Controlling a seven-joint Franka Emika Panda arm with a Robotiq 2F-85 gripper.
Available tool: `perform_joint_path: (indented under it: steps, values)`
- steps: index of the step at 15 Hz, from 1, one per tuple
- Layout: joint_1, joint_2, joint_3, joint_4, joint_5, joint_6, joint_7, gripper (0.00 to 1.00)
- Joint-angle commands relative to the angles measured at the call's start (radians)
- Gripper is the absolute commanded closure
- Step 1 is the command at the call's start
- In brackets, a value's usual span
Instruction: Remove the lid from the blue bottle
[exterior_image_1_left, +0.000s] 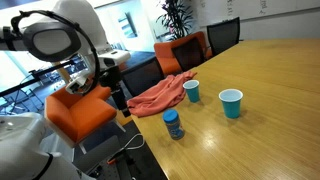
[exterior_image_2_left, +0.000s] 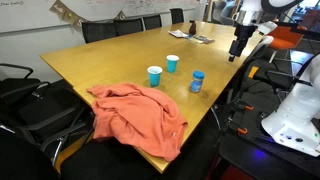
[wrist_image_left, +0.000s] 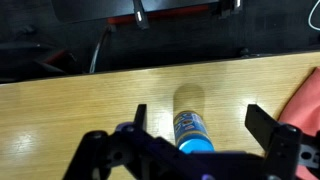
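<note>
The small blue bottle (exterior_image_1_left: 173, 124) stands upright near the table's edge, also in an exterior view (exterior_image_2_left: 197, 82). Its bright blue lid (wrist_image_left: 197, 146) sits on top, and the lid shows in both exterior views (exterior_image_1_left: 172, 115) (exterior_image_2_left: 198, 74). In the wrist view the bottle (wrist_image_left: 190, 128) shows between my two fingers. My gripper (wrist_image_left: 200, 120) is open and empty. In both exterior views the gripper (exterior_image_1_left: 118, 100) (exterior_image_2_left: 236, 52) hangs in the air beside the table's edge, apart from the bottle.
Two light-blue cups (exterior_image_1_left: 191, 91) (exterior_image_1_left: 231, 102) stand on the wooden table (exterior_image_1_left: 260, 130) beyond the bottle. An orange cloth (exterior_image_1_left: 160, 96) lies over the table's edge. Orange and black chairs (exterior_image_1_left: 185, 50) line the table. Papers (exterior_image_2_left: 188, 36) lie at the far end.
</note>
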Motion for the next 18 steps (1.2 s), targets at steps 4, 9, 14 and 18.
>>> perform_joint_path:
  steps: [4,9,14,18]
  values:
    - [0.002,0.0,-0.002,0.002,-0.001,-0.002,0.001,0.0]
    - [0.004,0.098,0.022,-0.001,-0.006,0.176,0.034,0.0]
    - [0.001,0.296,0.029,-0.008,0.007,0.5,0.087,0.0]
    - [0.007,0.447,0.041,0.007,0.009,0.694,0.119,0.0]
